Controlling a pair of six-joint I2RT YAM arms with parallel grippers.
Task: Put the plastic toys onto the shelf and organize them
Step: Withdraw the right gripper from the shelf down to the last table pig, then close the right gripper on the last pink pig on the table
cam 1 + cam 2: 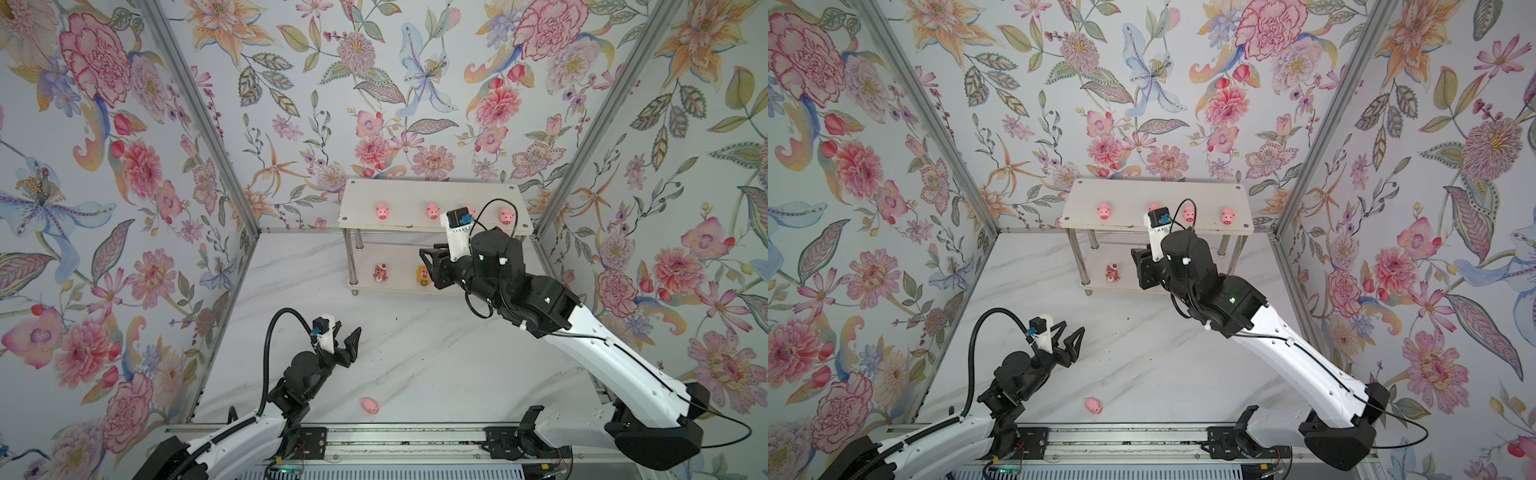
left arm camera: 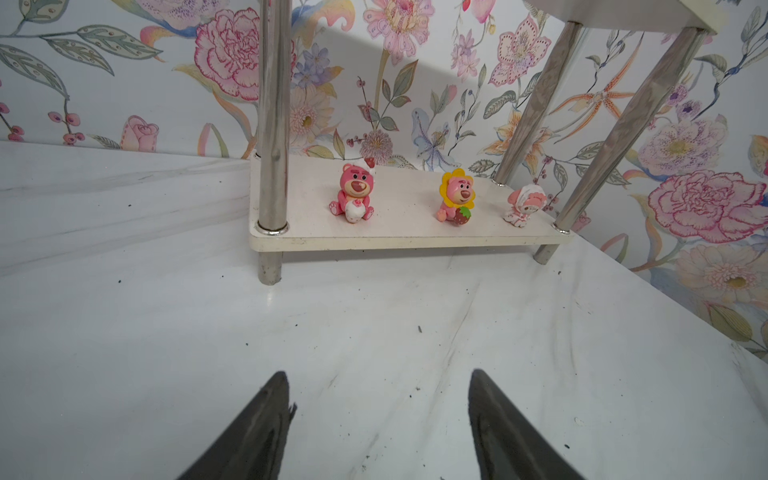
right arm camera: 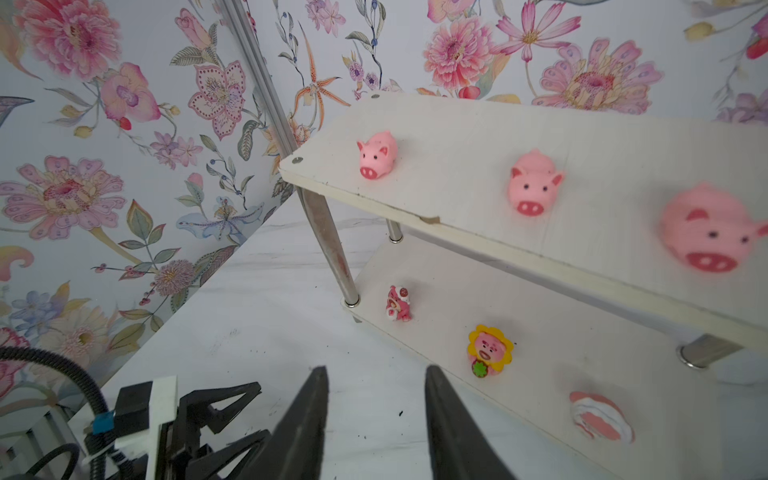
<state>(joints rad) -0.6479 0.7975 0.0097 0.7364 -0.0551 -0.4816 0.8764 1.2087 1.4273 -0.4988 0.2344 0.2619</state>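
The white shelf (image 1: 407, 193) stands at the back. Several pink pigs sit in a row on its top tier (image 3: 478, 137), among them the pig (image 1: 382, 211) at the left end and the pig (image 1: 507, 216) at the right end. The lower tier (image 2: 399, 232) holds a red-pink bear (image 2: 353, 193), a yellow-petalled figure (image 2: 456, 196) and a pink-and-white one (image 2: 523, 204). One pig (image 1: 370, 405) lies on the table near the front edge. My left gripper (image 1: 348, 332) hangs open and empty beyond that pig. My right gripper (image 1: 428, 268) is open and empty in front of the lower tier.
Flowered walls close in the marble table (image 1: 415, 353) on three sides. Chrome legs (image 2: 272, 124) stand at the shelf corners. A metal rail (image 1: 395, 440) runs along the front edge. My right arm (image 1: 582, 332) hides the shelf's right part in both top views.
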